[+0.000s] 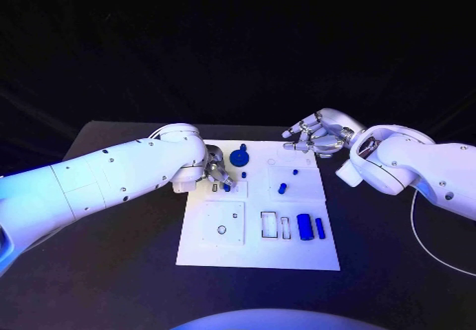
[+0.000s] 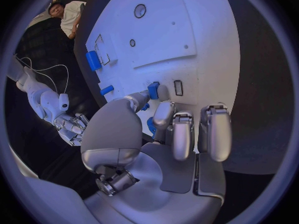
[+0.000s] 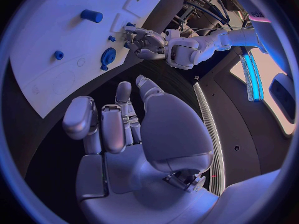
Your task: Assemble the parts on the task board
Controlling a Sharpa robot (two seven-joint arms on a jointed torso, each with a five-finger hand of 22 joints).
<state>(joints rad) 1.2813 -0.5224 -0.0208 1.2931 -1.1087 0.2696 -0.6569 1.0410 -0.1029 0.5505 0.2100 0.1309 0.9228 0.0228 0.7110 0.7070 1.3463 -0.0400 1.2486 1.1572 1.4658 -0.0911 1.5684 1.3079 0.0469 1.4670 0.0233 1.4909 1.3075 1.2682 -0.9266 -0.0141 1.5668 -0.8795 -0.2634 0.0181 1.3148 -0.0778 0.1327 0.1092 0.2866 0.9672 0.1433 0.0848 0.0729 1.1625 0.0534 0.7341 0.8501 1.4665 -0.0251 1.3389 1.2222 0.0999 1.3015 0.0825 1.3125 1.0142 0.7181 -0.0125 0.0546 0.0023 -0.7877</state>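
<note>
The white task board [image 1: 258,240] lies in the middle of the black table. My left hand [image 1: 217,175] is at the board's left edge, where its thumb and a finger pinch a small blue part [image 1: 227,186] [image 2: 153,90] against the board, beside a narrow slot [image 2: 178,87]. A round blue gear-like part [image 1: 239,157] [image 3: 107,57] stands just beyond that hand. Small blue pegs [image 1: 282,187] [image 1: 294,172] sit mid-board. Two blue blocks [image 1: 305,227] [image 1: 319,227] lie at the right. My right hand [image 1: 316,137] hovers over the far right corner, fingers apart and empty.
A square raised plate with a small hole [image 1: 223,223] takes up the board's near left. Empty rectangular slots [image 1: 269,225] lie beside the blue blocks. A thin white cable [image 1: 422,227] trails over the table at the right. Bare black table surrounds the board.
</note>
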